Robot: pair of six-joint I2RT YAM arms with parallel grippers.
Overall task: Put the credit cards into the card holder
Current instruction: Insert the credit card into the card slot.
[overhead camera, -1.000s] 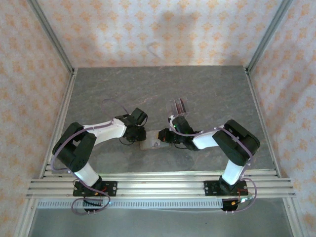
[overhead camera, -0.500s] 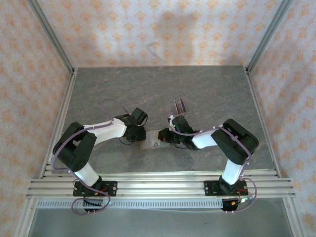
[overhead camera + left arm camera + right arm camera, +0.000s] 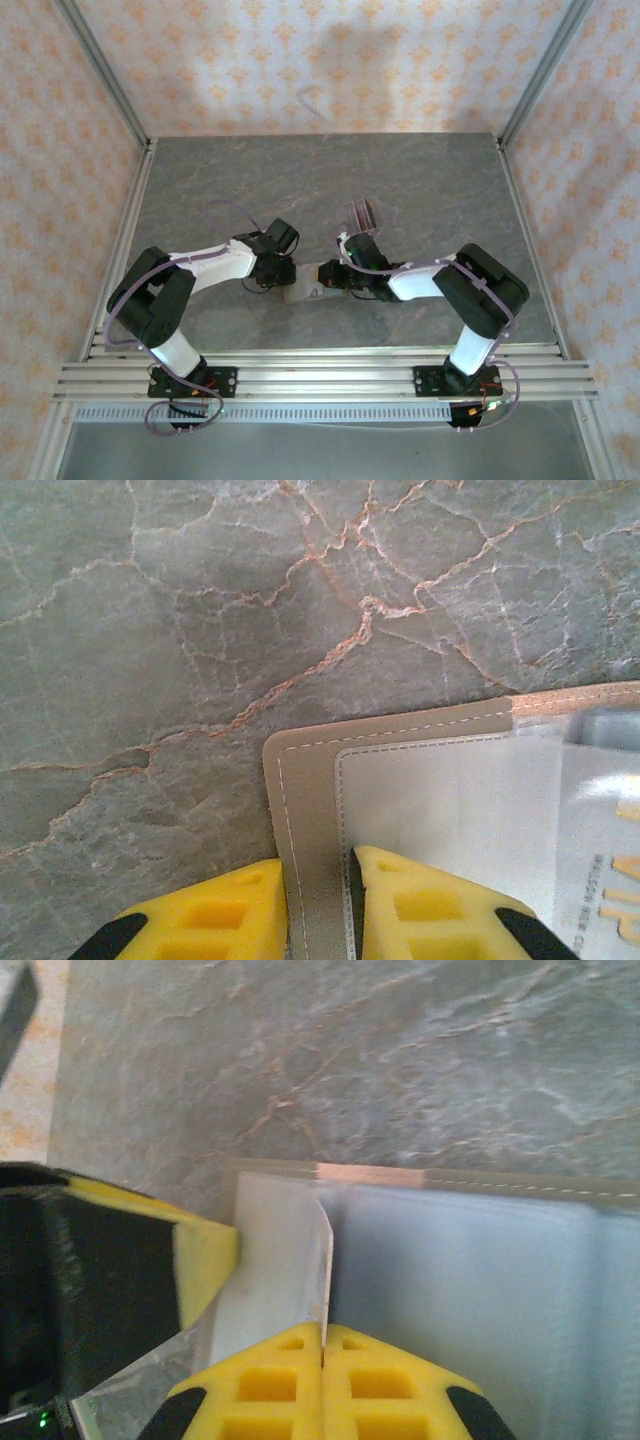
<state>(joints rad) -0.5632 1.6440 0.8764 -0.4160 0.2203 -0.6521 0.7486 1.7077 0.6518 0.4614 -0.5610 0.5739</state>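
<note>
Page-turning looks under way rather than finished. Lying open between the two arms near the table's [image 3: 420, 180] middle, the card holder [image 3: 310, 780] is pinned at its left edge by the left gripper [image 3: 318, 905], fingers pinching the tan border. The right gripper [image 3: 322, 1385] is pressed together on a thin pale sheet, probably a clear page [image 3: 326, 1260] edge-on, over the clear pocket. Behind them stands a clear slotted rack [image 3: 362, 212].

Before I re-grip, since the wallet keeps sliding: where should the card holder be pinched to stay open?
Probably at its bare stitched edge, where the left gripper already straddles the card holder. It lies flat and open, so come in low from the outer side, leaving the clear pocket free for the right gripper.
</note>
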